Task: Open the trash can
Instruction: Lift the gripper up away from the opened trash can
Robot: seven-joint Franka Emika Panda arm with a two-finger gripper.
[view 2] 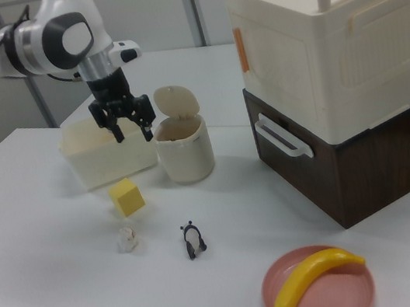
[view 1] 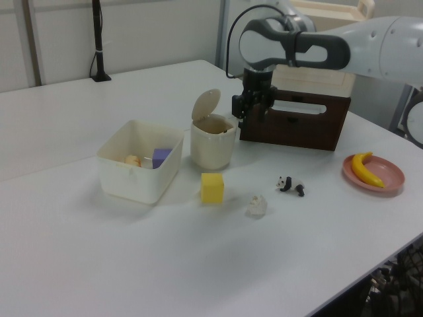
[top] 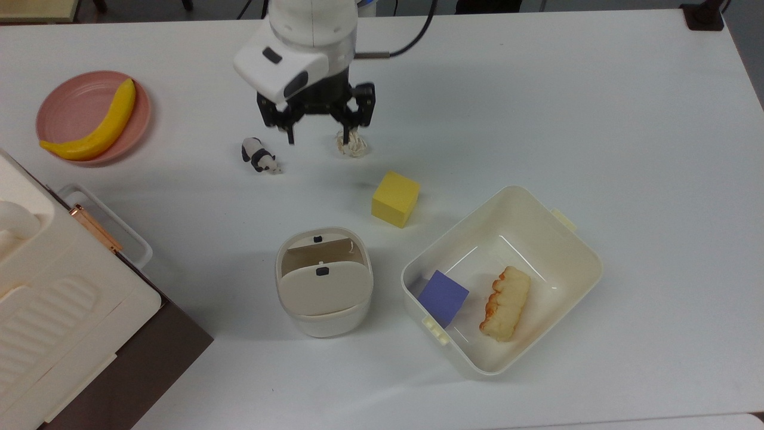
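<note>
One tub (top: 573, 251) holding one purple cube (top: 443, 297) and one pastry (top: 506, 303) | one trash can (top: 323, 286), lid (view 1: 206, 104) raised upright, on table (top: 597, 119) beside the tub | one yellow cube (top: 396, 198) | one panda figure (top: 258, 155) | end effector (top: 322, 126) fingers spread, empty, raised above table | one banana (top: 95, 125) on one pink plate (top: 62, 101).

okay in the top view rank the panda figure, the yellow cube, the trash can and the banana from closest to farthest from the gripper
From the gripper, in the top view:
1. Panda figure, just lower left.
2. Yellow cube, lower right.
3. Trash can, straight below, lid raised.
4. Banana, far left on the pink plate.
</note>
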